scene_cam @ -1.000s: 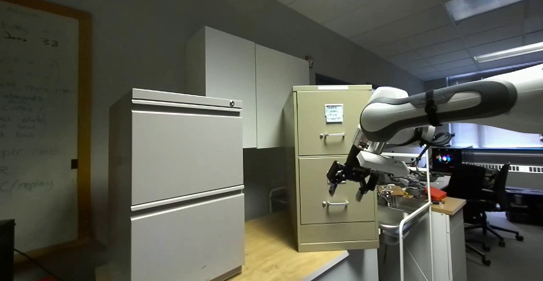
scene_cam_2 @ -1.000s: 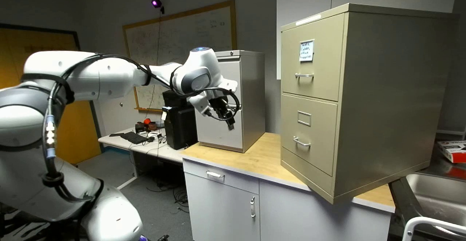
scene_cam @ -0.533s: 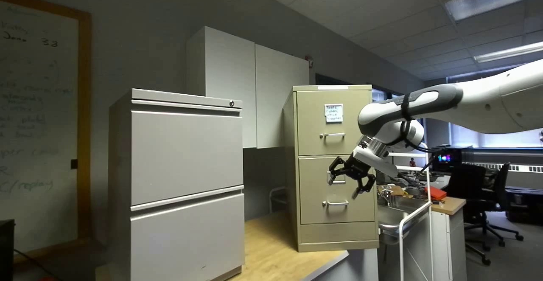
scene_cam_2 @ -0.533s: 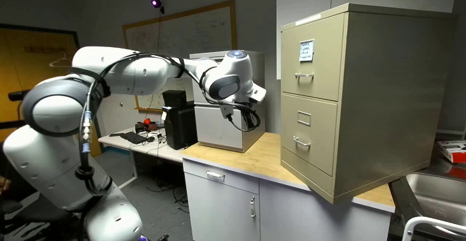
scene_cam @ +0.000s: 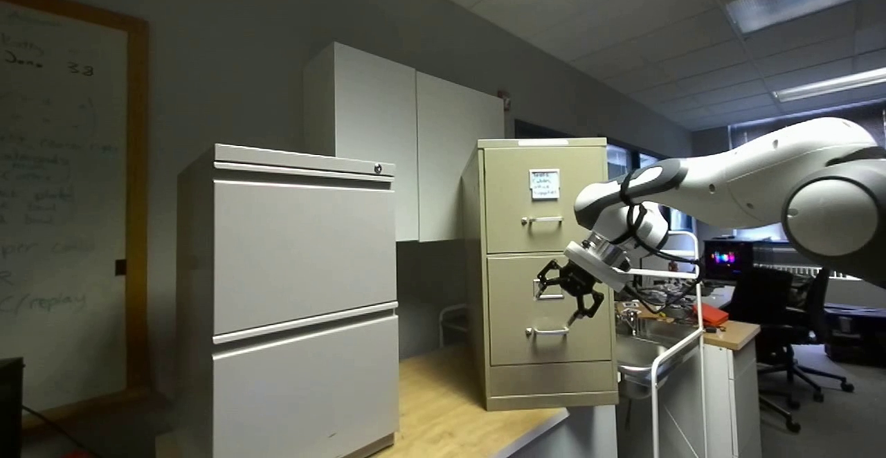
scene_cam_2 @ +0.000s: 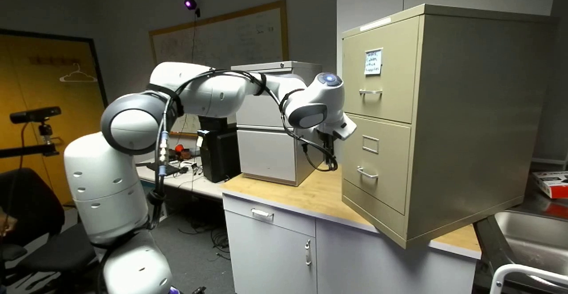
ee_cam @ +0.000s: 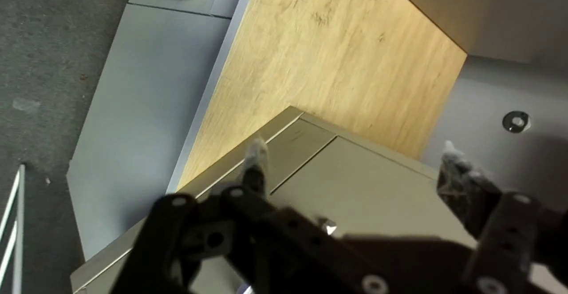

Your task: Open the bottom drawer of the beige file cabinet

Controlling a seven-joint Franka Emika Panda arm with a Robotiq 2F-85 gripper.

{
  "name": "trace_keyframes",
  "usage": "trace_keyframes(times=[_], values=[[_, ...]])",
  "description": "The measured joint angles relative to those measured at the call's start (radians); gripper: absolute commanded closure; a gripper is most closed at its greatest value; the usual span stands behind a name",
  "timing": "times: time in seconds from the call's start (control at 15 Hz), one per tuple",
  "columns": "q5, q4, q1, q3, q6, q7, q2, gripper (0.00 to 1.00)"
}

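Apparently approach step: pincer (scene_cam: 554,310) spread, empty, short of the closed bottom drawer (scene_cam_2: 380,162). Next move probably calls for lining up on its handle (scene_cam_2: 368,174), then gripping.

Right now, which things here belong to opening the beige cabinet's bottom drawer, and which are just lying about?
For the job:
gripper
beige cabinet
bottom drawer
its handle

Just about:
upper drawer
grey cabinet
wall cupboards
whiteboard
sink
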Motion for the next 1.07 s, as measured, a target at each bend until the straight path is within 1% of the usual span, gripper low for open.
trace_keyframes(times=[0.27, 0.53, 1.07], values=[[0.021, 0.096, -0.039, -0.004, -0.005, 0.085, 0.094, 0.00], [0.019, 0.174, -0.062, -0.005, -0.017, 0.159, 0.179, 0.00], [-0.025, 0.290, -0.093, -0.008, -0.020, 0.317, 0.340, 0.00]])
